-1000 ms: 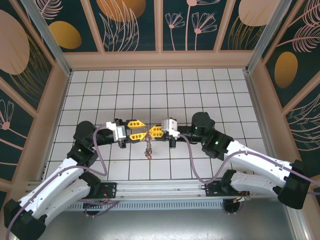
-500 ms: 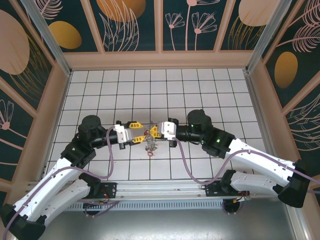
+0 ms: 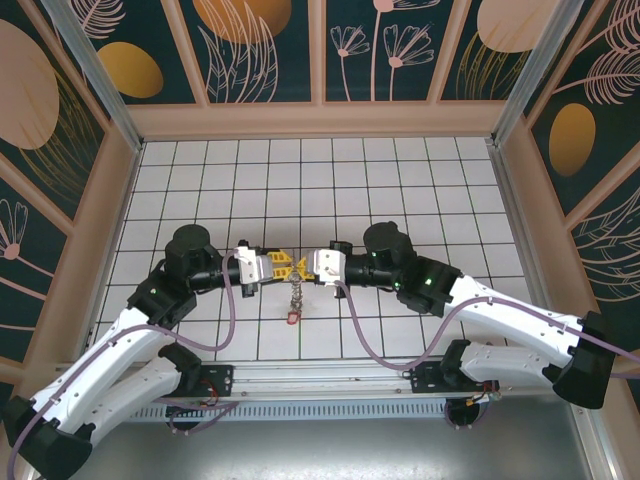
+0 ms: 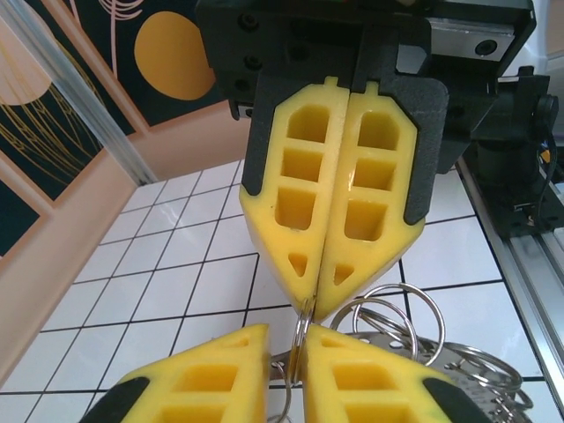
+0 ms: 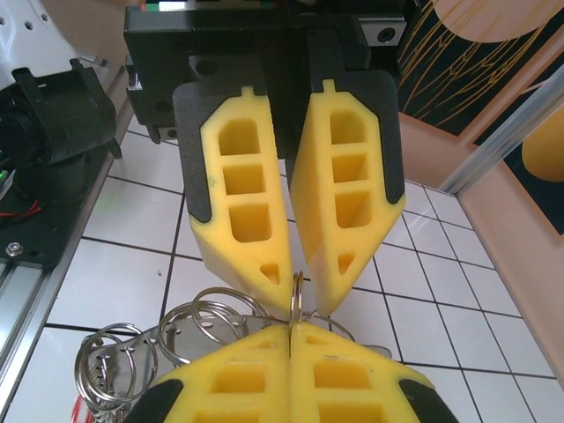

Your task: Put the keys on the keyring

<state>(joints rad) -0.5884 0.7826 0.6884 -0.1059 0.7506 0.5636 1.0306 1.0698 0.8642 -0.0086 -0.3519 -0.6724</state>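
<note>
1. Arms: my left arm (image 3: 150, 310) and my right arm (image 3: 480, 305) both start at the near edge, bend at the elbow and turn inward. Their wrists lie about level and point at each other over the middle of the tiled table (image 3: 400, 180).
2. My left gripper (image 5: 300, 287) and my right gripper (image 4: 312, 304) meet tip to tip, the left one pointing right and the right one pointing left.
3. My right gripper's yellow fingers are pressed flat together. They pinch the keyring (image 5: 297, 295), a thin metal ring that stands edge-on out of the seam at their tips.
4. My left gripper's fingers are drawn near each other with a narrow slit between them, and the same ring stands in that slit. I cannot tell whether the pads press on it.
5. The keys (image 3: 294, 296) hang in a bunch just below the meeting fingertips, together with several split rings (image 4: 397, 326).
6. A red tag (image 3: 291, 318) sits at the bottom of the bunch, on its near side, between my two arms.
</note>
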